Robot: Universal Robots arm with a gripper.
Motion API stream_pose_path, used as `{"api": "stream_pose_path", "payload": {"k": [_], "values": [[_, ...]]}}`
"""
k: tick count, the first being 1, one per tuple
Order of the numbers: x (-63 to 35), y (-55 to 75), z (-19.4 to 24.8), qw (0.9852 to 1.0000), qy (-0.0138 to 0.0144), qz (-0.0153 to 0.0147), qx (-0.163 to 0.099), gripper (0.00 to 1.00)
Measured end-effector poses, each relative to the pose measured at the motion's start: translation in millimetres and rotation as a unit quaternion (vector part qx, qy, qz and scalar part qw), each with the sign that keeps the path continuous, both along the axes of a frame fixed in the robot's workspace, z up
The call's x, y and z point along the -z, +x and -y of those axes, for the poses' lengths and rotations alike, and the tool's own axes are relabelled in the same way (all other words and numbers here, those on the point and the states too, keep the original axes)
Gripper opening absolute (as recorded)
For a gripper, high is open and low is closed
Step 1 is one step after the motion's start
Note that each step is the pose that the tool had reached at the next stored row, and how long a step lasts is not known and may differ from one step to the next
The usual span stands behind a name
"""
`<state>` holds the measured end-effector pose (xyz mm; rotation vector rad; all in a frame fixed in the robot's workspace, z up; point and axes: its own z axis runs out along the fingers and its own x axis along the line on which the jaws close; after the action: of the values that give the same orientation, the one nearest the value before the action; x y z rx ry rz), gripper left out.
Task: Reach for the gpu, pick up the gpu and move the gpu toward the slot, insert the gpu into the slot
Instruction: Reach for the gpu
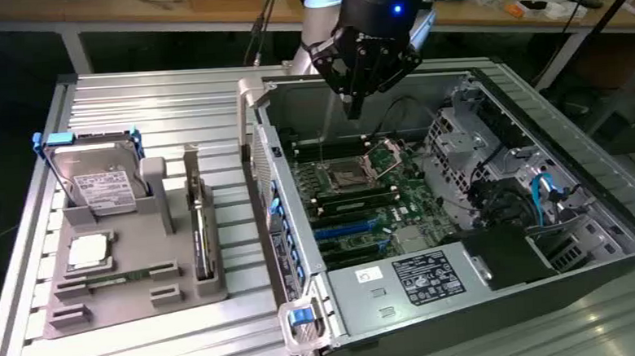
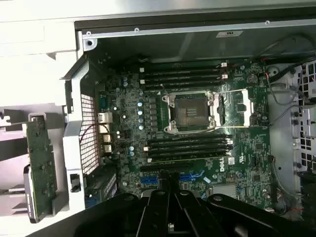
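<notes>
The gpu (image 1: 199,237) stands on edge in a grey holder (image 1: 139,297) on the exterior view's left, beside the open computer case; its dark card and metal bracket face up. In the wrist view the gpu (image 2: 40,168) shows as a green board outside the case wall. My gripper (image 1: 351,111) hangs above the case's back part, over the motherboard, well to the right of the gpu. Its fingers are shut together with nothing between them. In the wrist view my gripper (image 2: 170,200) points down at the board near the blue and black expansion slots (image 2: 165,173).
The holder also carries a silver hard drive (image 1: 100,188), a processor chip (image 1: 87,251) and a slim green memory stick (image 1: 127,278). The case's tall side wall (image 1: 269,189) stands between holder and motherboard (image 1: 367,196). Drive cages and cables (image 1: 502,176) sit on the exterior view's right.
</notes>
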<state>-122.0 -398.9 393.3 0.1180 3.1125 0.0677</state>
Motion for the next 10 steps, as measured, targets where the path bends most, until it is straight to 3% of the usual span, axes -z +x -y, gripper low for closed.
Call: {"api": "stream_pose_path", "payload": {"k": [10], "values": [[0.0, -5.7, 0.0, 1.0, 0.0, 0.0, 0.0, 0.11]]}}
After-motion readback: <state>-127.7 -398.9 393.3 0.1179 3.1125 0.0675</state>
